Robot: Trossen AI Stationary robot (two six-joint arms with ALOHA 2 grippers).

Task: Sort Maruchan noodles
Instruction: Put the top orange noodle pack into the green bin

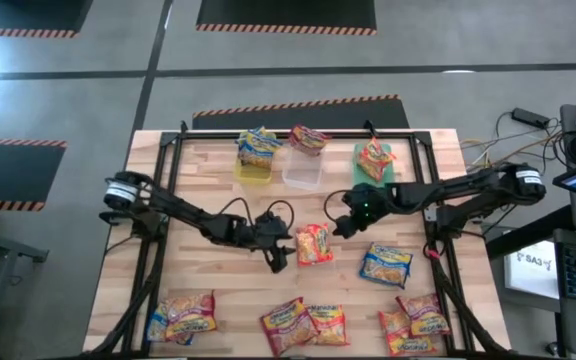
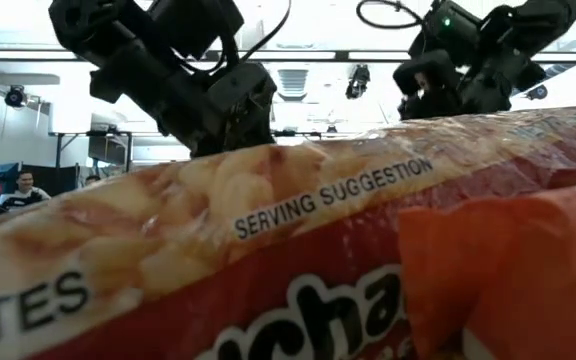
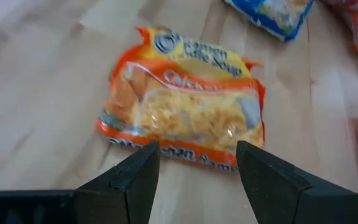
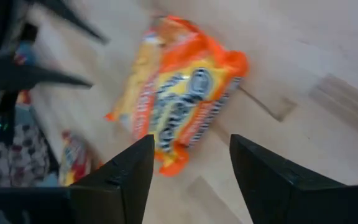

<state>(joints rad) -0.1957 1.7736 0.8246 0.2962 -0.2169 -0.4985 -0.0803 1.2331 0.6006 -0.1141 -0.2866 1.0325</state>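
The orange noodle packet [image 1: 314,243] lies flat on the table [image 1: 218,180] between both grippers. The left gripper [image 3: 194,180], fingers spread and empty, hovers just before it, likely lining up a pick; the right gripper [image 4: 188,174], also spread, hangs empty nearby

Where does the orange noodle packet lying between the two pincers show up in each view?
High view: orange noodle packet at table centre, between both arms.
Low view: not identifiable; nearer packets fill the frame.
Left wrist view: packet just beyond the fingers, on bare wood.
Right wrist view: packet ahead of the fingers, tilted.
Shared landmark: the wooden table.
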